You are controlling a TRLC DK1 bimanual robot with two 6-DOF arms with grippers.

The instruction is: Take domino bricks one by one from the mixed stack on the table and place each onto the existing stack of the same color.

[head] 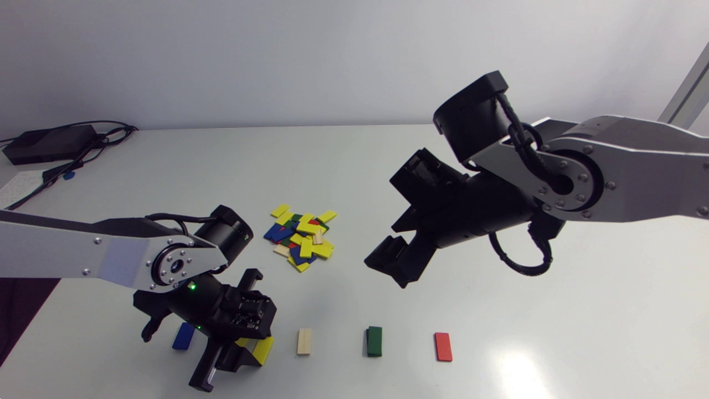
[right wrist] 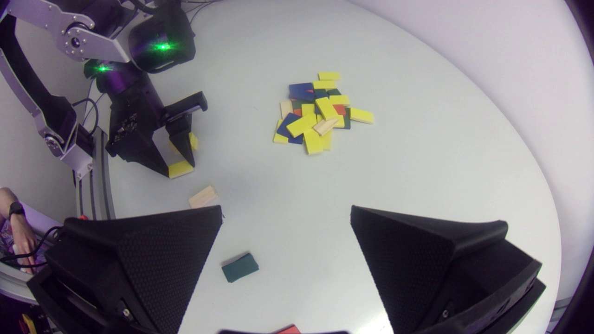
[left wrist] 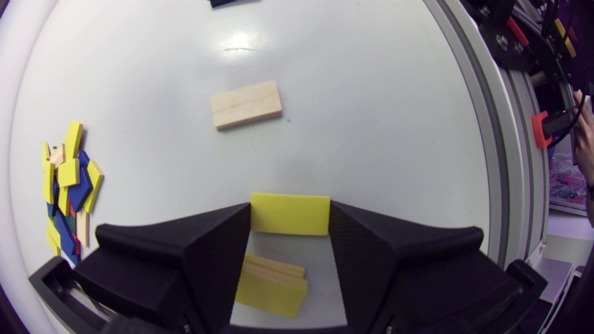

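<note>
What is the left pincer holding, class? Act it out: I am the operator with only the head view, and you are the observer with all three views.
Observer: The left pincer is shut on one yellow brick, clamped by its short ends.
Operator: Is a matching stack below it?
Observer: Yes. The left wrist view shows a yellow stack of several layers on the table under the pincer, apart from the held brick.
Operator: And the right pincer?
Observer: The right pincer is open. Its wrist view shows nothing in its grasp, with the green stack on the table below.
</note>
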